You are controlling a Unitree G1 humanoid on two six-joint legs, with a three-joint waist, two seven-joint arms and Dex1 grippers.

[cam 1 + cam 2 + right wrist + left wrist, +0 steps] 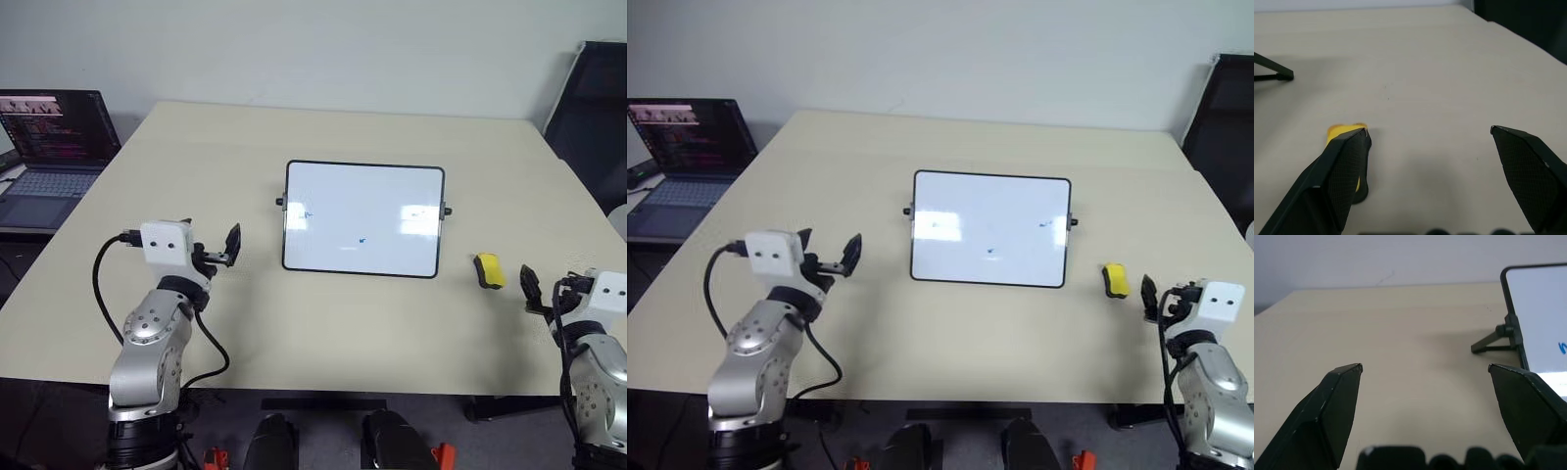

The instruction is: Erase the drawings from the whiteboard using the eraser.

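The whiteboard (362,220) stands propped in the middle of the beige table, and its edge and stand leg also appear in the left wrist view (1542,308). Three tiny blue drawings (362,239) are scattered across its face. The yellow eraser (489,270) lies on the table just right of the board. My right gripper (549,289) hovers open a little nearer than the eraser and to its right. In the right wrist view the eraser (1340,130) peeks from behind one finger. My left gripper (211,241) is open, left of the board, holding nothing.
An open laptop (49,147) sits on a lower desk at the far left. A black chair (598,108) stands beyond the table's far right corner. Bare tabletop (294,323) stretches between the board and the near edge.
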